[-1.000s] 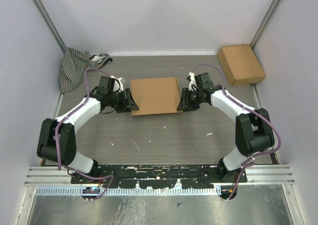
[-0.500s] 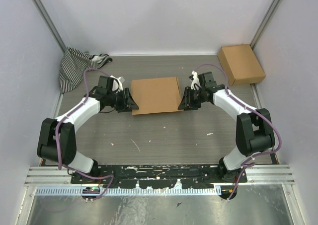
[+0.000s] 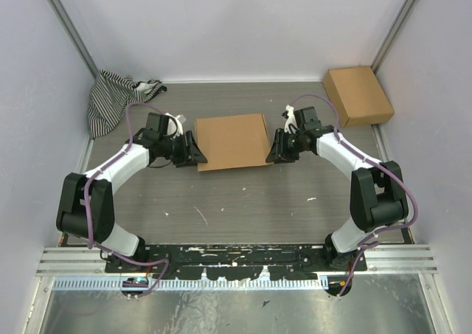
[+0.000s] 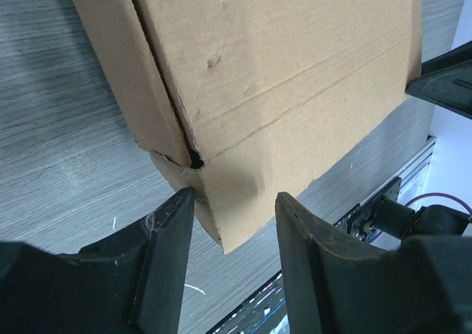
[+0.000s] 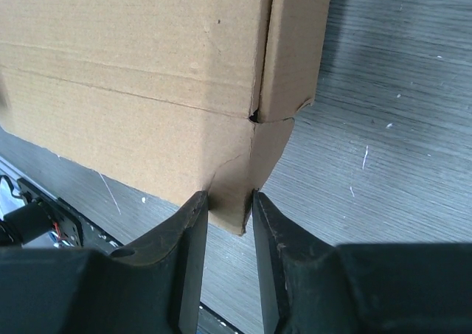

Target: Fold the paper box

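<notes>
Plain brown cardboard paper box [image 3: 231, 141] lies centred on the grey wood-grain table [image 3: 243, 201], between both pincers.
The left gripper [image 4: 232, 201] straddles the near flap's corner, jaws apart; the right gripper [image 5: 228, 200] seems to pinch its corner. Both should clamp evenly, then move the flap together, avoiding skew.

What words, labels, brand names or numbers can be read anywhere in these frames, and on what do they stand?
No readable text in any view.
paper box: plain brown, no print, also close up in both wrist views.
smaller cardboard box: plain brown, no label showing.
striped cloth: black and white stripes only, no lettering.
</notes>
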Controlling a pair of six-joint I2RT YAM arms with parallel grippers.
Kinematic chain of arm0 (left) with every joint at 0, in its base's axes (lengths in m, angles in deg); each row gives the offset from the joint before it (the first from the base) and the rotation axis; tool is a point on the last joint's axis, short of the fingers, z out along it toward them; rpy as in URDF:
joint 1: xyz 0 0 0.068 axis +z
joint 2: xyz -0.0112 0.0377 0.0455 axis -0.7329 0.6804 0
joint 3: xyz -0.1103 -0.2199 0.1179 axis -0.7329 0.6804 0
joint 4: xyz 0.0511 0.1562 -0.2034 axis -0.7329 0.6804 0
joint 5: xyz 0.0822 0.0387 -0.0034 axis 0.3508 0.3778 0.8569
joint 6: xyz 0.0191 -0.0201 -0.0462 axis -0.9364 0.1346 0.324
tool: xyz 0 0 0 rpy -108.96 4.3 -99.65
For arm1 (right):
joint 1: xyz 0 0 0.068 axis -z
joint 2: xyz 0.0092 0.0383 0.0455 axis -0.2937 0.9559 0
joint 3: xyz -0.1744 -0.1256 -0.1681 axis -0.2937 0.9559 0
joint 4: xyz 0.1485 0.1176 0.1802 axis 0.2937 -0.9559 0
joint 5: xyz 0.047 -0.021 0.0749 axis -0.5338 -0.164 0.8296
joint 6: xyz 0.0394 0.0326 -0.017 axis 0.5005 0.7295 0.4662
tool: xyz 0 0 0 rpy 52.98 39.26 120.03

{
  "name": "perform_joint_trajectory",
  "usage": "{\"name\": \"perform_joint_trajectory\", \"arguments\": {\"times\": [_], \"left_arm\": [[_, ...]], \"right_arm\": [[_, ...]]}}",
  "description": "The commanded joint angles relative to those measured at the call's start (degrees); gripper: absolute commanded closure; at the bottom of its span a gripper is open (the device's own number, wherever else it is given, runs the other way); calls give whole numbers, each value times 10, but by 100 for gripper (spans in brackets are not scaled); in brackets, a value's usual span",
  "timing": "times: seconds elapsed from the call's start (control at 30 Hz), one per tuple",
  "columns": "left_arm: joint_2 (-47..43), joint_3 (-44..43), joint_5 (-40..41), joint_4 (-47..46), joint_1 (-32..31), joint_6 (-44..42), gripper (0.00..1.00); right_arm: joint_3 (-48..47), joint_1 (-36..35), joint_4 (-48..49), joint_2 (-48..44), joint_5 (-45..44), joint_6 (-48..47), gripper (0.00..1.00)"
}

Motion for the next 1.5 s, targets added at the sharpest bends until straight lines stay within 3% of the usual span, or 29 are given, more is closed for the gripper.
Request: {"name": "perform_joint_trajectory", "arguments": {"times": [0.0,0.17,0.5,1.0,1.47], "left_arm": [[6,-3,-46,-21,-3,9,46],[14,-13,-79,-37,-2,21,47],[21,-1,-127,-72,1,41,48],[44,-14,-44,-17,1,-3,50],[57,-20,-41,-26,0,2,51]], "right_arm": [[-12,-4,21,-28,25,8,64],[-25,-5,22,-31,61,15,61],[-59,-5,-20,-21,41,-9,57],[-51,-12,-46,-13,-90,-42,57],[-32,-21,1,8,-105,-41,58]]}}
